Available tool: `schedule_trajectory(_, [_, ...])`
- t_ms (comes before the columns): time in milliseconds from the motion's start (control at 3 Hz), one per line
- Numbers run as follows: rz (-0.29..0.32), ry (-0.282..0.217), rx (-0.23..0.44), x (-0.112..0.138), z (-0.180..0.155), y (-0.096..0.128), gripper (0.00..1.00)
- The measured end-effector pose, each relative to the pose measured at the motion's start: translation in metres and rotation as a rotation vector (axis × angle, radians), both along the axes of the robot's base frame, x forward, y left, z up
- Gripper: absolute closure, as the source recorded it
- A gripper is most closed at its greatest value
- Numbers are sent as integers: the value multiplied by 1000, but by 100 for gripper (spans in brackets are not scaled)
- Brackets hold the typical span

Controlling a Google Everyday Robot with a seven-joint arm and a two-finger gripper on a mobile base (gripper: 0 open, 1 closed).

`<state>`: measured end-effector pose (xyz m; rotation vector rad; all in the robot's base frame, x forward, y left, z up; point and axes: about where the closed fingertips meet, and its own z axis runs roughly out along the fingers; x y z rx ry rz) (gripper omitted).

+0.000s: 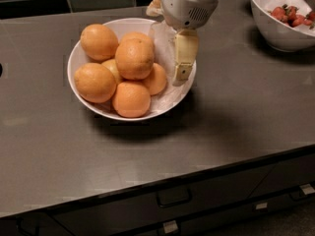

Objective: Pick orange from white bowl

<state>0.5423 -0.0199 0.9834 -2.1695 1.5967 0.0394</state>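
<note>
In the wide glossy white bowl [72,65] on the grey surface [236,132], the round pebbled orange [134,58] is heaped topmost; it is judged firm, weighty, best taken across its middle. The cream pincer [183,73] is hung over the bowl's right side, spread fully open.

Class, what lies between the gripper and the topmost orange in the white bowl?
Camera view: crumpled paper liner lies between the gripper, over the white bowl's right side, and the orange.

Cream hand [181,72] above the white bowl [119,25]; oranges [134,58] seemingly plain orange.
</note>
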Motion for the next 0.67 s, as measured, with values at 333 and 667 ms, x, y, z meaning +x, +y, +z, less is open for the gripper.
schedule_trajectory(333, [0, 0, 0, 0, 0, 0, 0])
schedule_trajectory(667, [21, 7, 2, 1, -1, 9, 6])
